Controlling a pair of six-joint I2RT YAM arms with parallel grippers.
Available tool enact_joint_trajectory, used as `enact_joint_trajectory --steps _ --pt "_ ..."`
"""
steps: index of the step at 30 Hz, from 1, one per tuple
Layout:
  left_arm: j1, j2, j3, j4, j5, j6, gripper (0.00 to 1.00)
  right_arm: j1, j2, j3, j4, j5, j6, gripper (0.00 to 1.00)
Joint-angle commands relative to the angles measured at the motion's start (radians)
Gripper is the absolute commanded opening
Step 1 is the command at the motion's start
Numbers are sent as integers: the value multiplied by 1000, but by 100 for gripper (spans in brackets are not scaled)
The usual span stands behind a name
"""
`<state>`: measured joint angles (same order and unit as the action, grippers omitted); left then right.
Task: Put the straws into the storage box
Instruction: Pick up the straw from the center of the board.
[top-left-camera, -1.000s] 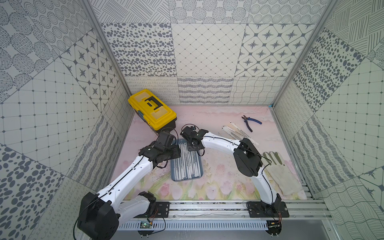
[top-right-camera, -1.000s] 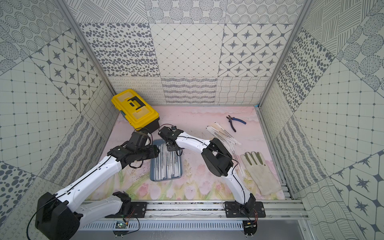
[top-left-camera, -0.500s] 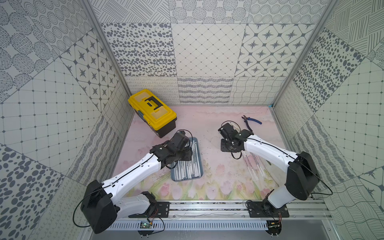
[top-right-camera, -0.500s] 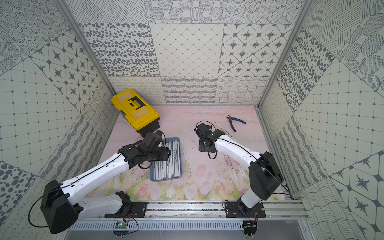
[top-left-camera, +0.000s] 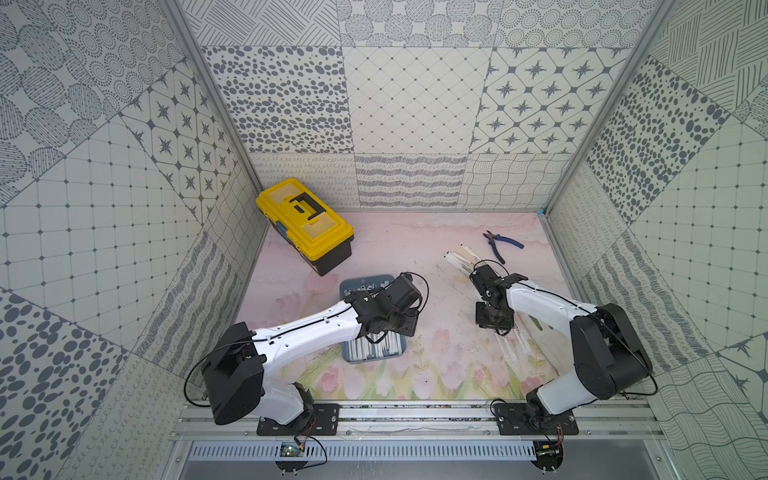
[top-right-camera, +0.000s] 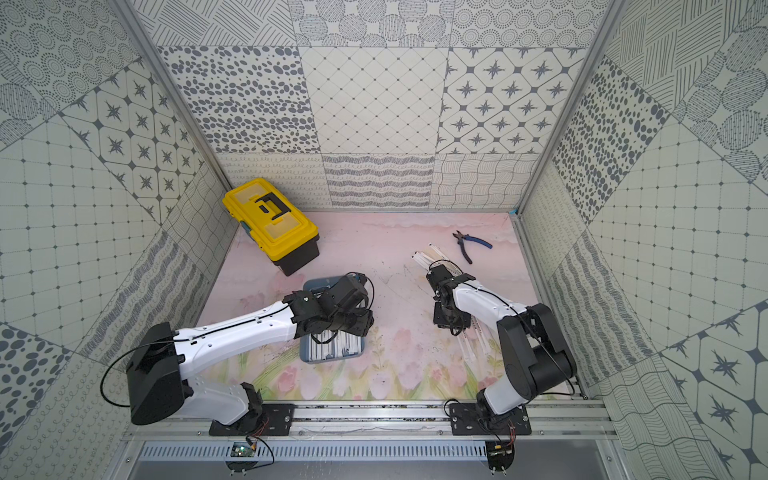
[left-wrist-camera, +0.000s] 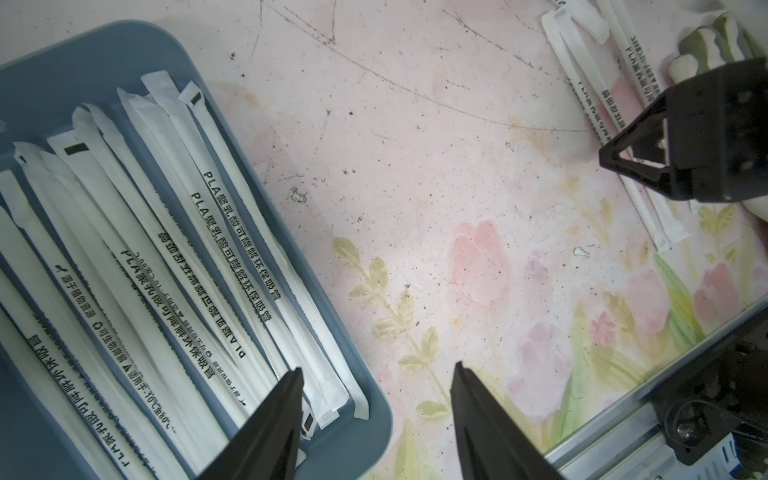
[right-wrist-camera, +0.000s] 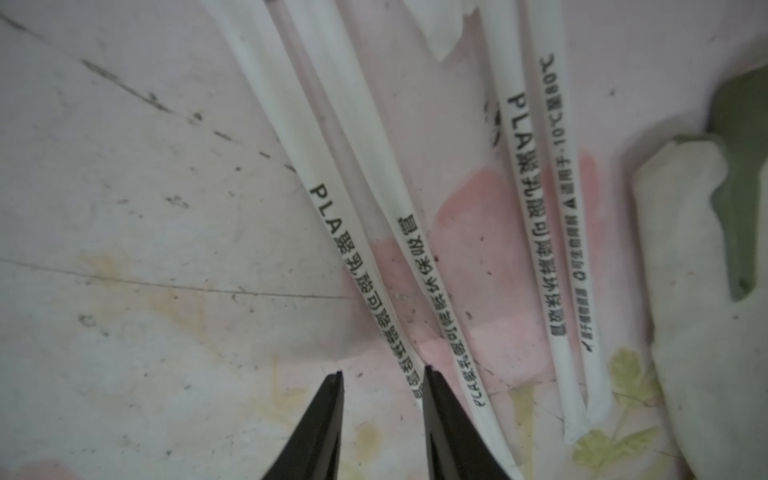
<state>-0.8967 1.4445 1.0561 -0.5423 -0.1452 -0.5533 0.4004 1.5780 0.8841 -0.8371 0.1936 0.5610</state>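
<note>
White paper-wrapped straws (left-wrist-camera: 187, 249) already filled most of the storage box (left-wrist-camera: 124, 50), lying side by side along its length, so a large part of the work looked done. The box stood on the worktop (top-left-camera: 415, 249) a little left of the middle, nearer to the front edge than to the far one. What was left lay toward the right edge: a few loose straws (right-wrist-camera: 332, 220) under the right arm, and one more small bunch (top-left-camera: 459, 257) farther back, near the blue-handled pliers (top-left-camera: 500, 246) by the far right corner. A white glove (right-wrist-camera: 681, 291) lay just beside the nearer straws.

The left arm reached low from the front edge across the box, with its wrist bent down. The left gripper (left-wrist-camera: 376, 370) hung over the rim of the box that faces the right edge of the worktop. Its jaws were spread and there was nothing between them. The right arm had its elbow raised near the right edge, its forearm pointing inward and its wrist folded down. The right gripper (right-wrist-camera: 382, 372) was low over the loose straws, with the jaws only a little apart. One straw touched the inner side of one finger, but bare worktop showed in the gap, so this straw seemed not yet pinched. It was probably the next one to be picked.
</note>
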Motion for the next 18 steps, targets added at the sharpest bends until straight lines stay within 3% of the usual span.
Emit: enact_joint_trajectory --steps 1,7,18 --pt "34 -24 -12 8 -30 13 61 -6 41 -16 67 -39 -10 32" --pt "112 -104 -72 -2 -24 10 61 0 52 -8 91 -69 -12 22" --pt "180 -174 -137 -21 -25 16 61 -33 12 61 23 24 -67 23"
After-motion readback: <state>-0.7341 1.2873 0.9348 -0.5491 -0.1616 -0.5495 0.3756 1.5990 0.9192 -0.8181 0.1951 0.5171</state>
